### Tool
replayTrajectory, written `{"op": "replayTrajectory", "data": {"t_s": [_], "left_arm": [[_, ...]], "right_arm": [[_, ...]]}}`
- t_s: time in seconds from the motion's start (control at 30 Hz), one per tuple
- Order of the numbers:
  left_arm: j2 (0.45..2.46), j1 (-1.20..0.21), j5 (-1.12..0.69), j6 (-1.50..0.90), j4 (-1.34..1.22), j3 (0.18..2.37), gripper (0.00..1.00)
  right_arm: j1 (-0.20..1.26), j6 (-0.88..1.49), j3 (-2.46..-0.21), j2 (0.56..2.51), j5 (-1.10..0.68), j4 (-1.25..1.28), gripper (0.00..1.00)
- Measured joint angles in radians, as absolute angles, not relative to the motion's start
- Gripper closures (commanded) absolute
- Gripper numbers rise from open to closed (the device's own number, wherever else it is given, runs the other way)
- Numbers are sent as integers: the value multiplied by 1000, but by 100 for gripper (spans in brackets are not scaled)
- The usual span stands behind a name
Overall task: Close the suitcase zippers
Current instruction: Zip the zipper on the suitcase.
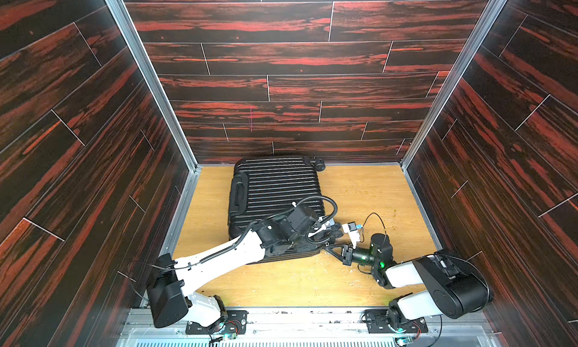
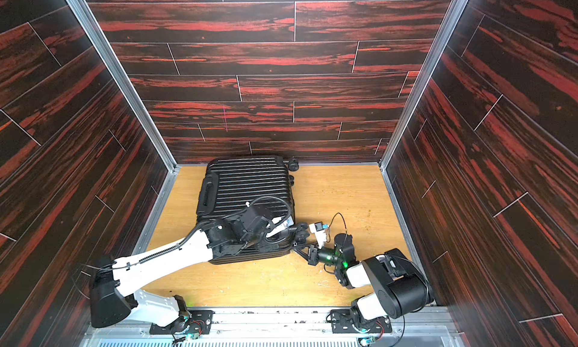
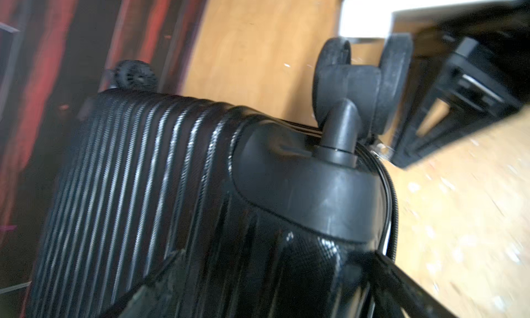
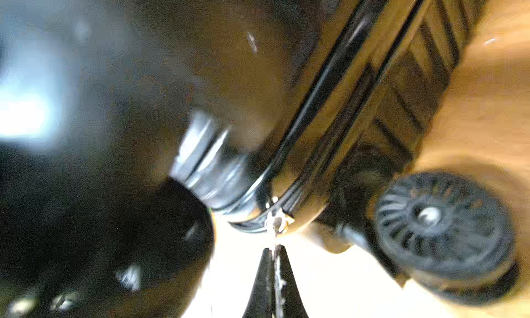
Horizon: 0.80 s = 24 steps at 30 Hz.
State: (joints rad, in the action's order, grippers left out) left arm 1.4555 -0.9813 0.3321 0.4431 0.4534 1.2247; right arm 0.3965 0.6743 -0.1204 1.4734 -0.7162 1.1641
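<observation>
1. Both top views: suitcase is lying flat, ribbed shell up, on the tan wood floor, just below frame centre, far edge sitting close to the back wall. Left arm is extending from lower left across the case's lower-right corner. Left gripper is sitting over that corner, jaw spacing hard to read from here. Right gripper is pointing in from lower right, tips meeting the same corner low on the side.
2. Left wrist: suitcase is filling centre and lower left, ridges running up the frame. A caster wheel is sticking up right of centre on its corner mount. Zipper track is curving round the corner at right. Left gripper's fingers are showing along the bottom edge, spread wide, straddling the corner. Can't tell if they're touching the shell.
3. Right wrist, blurry: right gripper is showing at bottom centre, tips pressed together, pinching the metallic zipper pull. Pull is sitting on the seam's rounded corner, track running from there to upper right. A caster wheel is sitting at lower right. Left half is dark blur, unreadable.
</observation>
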Motion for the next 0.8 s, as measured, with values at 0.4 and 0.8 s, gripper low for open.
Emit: {"op": "replayTrajectory", "data": {"t_s": [0.4,0.8], "left_arm": [[1567,-1007,414,341,252,1240,0],[1605,-984,353,243,263,1292,0]], "right_arm": [[413,743,-52,1474,-562,1315,100],[514,584,-102,1308,-440,1034,100]]}}
